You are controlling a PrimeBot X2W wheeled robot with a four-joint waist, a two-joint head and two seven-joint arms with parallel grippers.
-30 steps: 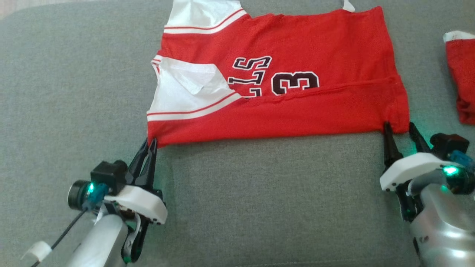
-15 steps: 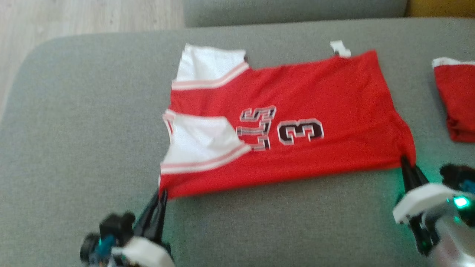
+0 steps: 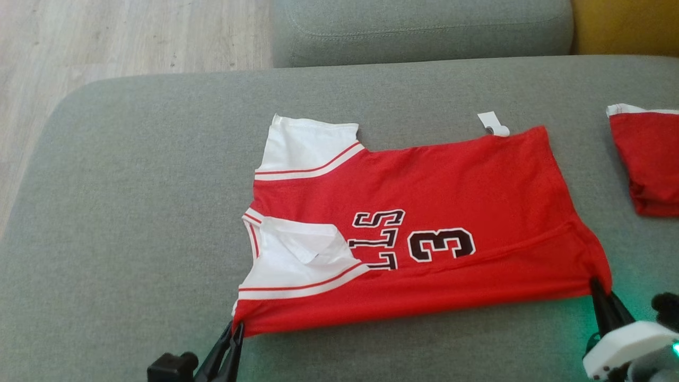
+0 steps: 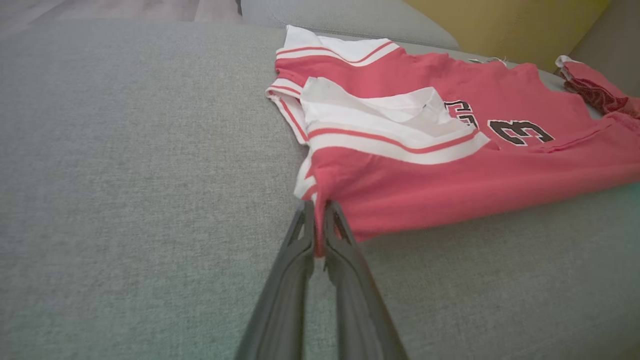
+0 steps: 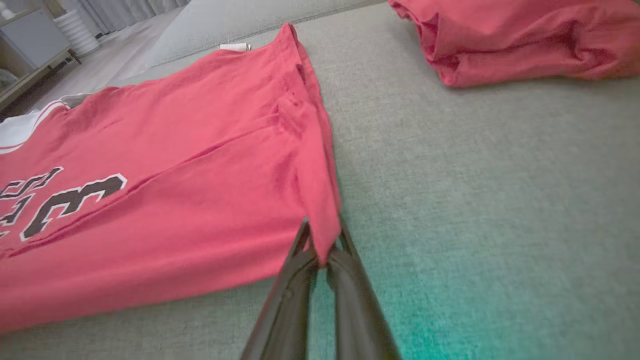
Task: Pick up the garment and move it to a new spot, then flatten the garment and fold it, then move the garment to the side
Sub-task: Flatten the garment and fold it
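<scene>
A red garment point(image 3: 451, 185) with white sleeves and a black "3" lies spread on the grey cushion point(image 3: 132, 212), its near edge folded over. At that edge's left corner my left gripper point(image 3: 233, 331) is shut on the cloth, and its fingers point(image 4: 305, 235) pinch the red hem in the left wrist view. The right gripper point(image 3: 597, 286) is shut on the near right corner. The red garment point(image 5: 175, 165) rises in a small fold between its fingertips point(image 5: 322, 245) in the right wrist view.
A second red garment point(image 3: 647, 159) lies bunched at the cushion's right side, also the red heap point(image 5: 525, 40) beyond the right gripper. A grey back cushion point(image 3: 419, 26) stands behind, wood floor point(image 3: 106, 37) lies to the far left, and something yellow point(image 3: 626, 26) stands at the back right.
The right gripper was open at the corner and has shut on it. The head camera has tilted up, so the picture has slid down. The near edge looks drawn slightly towards me.
</scene>
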